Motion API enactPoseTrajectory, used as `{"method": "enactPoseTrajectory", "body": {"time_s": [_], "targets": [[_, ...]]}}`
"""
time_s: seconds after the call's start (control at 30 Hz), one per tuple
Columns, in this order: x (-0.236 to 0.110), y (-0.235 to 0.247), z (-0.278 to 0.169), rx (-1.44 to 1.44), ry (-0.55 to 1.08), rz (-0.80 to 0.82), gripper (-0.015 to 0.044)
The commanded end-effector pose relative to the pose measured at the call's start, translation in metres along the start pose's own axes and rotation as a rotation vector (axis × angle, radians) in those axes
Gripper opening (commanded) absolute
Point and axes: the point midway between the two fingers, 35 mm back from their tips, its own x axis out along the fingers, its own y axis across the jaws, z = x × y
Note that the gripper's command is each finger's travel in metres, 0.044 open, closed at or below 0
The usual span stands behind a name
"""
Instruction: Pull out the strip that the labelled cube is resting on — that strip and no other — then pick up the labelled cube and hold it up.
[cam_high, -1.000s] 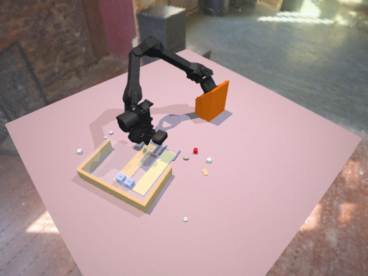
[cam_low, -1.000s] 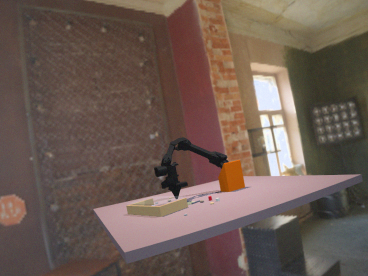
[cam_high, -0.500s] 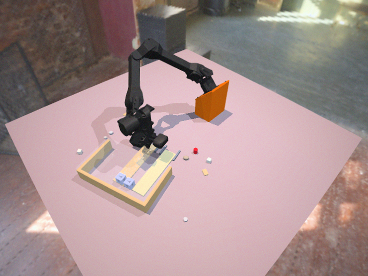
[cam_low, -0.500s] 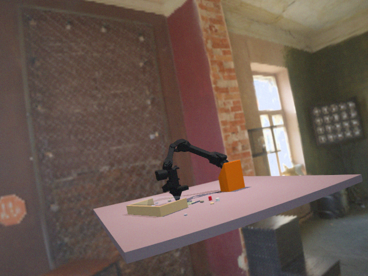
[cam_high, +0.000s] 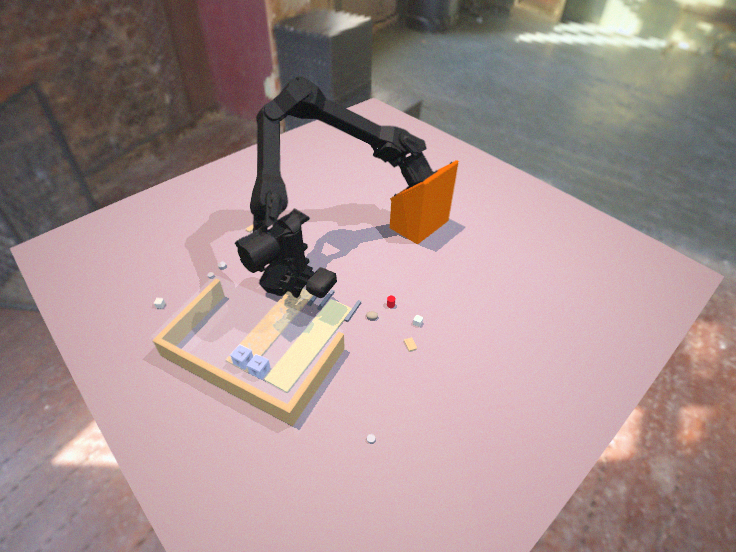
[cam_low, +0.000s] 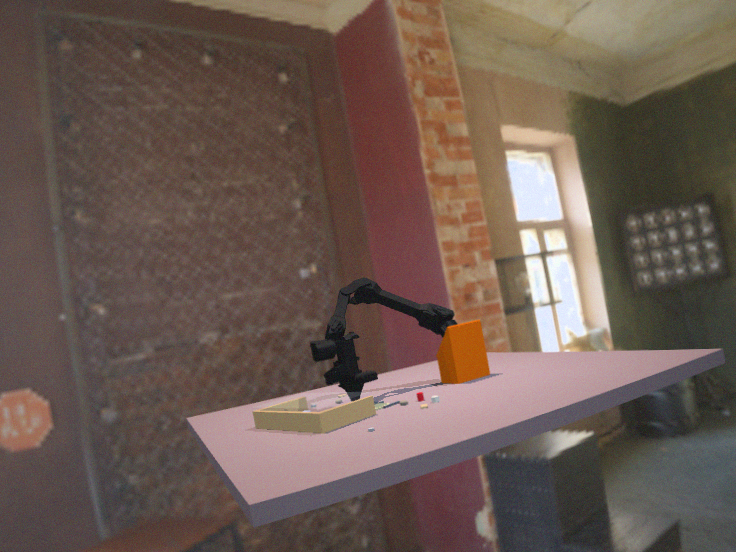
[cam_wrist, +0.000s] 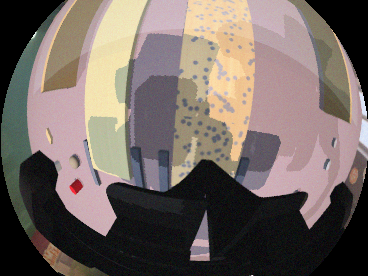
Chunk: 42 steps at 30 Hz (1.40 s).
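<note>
The gripper (cam_high: 301, 295) has its jaws fully closed with nothing between them. The tips point down at the near end of the speckled orange strip (cam_wrist: 216, 54), at the open side of the tan three-walled tray (cam_high: 237, 383); contact with the strip cannot be confirmed.

Two pale blue cubes (cam_high: 250, 360) sit touching side by side against the tray's far wall, at 7 o'clock from the gripper in the top view. One rests on the orange strip; the other sits beside it on the bare band between the strips. A plain yellow strip (cam_high: 306, 356) lies parallel, at 5 o'clock.

The table (cam_high: 505, 368) is pink. A red peg (cam_high: 390, 301), small white cubes and tan chips lie scattered at 3 o'clock. The room shows brick walls and a window.

The arm (cam_high: 267, 154) rises from behind an orange block (cam_high: 423, 204), arches over and drops steeply to the tray.
</note>
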Motion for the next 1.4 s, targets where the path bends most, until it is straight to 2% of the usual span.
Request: {"method": "enactPoseTrajectory", "body": {"time_s": [0.0, 0.83, 1.37], "targets": [[0.0, 0.0, 0.0, -0.003, -0.001, -0.004, 0.0], [0.003, -0.001, 0.0, -0.003, -0.001, -0.004, 0.0], [0.003, 0.0, -0.023, -0.004, 0.001, -0.004, 0.0]]}}
